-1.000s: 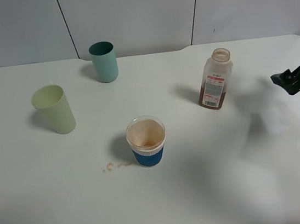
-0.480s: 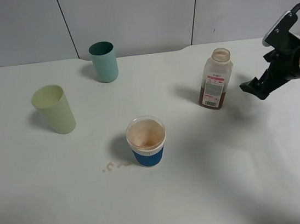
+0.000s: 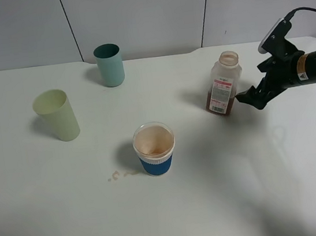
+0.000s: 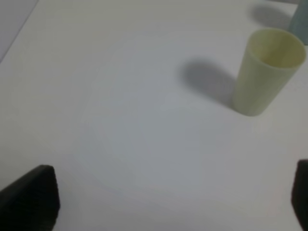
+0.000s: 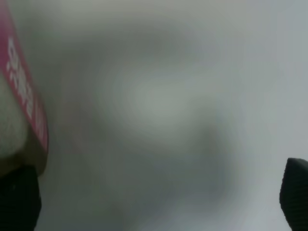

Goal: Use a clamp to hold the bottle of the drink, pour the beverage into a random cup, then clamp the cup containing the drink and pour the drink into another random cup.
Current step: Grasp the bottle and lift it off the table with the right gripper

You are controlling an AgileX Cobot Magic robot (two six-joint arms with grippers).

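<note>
Swinging in from the right edge, my right claw [image 3: 246, 96] has come across to the bottle [image 3: 222, 84], and the bottle now sits a shade further left than a moment ago. From high up, my fingertip is right at the bottle's lower right side; touching or just beside, I can't say. On my right wrist view the fingers [image 5: 17, 197] stand wide apart, the red-and-white label crowding one of them rather than sitting in the middle of the gap. So the claw is wide, with nothing gripped.

The bottle stands uncapped at the right of the bench [image 3: 73, 222], dark brown beverage [image 3: 219, 102] in its lower part.

The blue-sleeved cup [image 3: 154, 149] stands near centre, brownish inside, with small brown drops [image 3: 119, 174] on the bench just to its left. The pale green tumbler [image 3: 57, 115] stands upright at the left, well apart from the cup. The teal cup [image 3: 109, 65] is at the far side.

My left claw [image 4: 163, 202] hangs wide over bare bench with the tumbler ahead of it, holding nothing.
</note>
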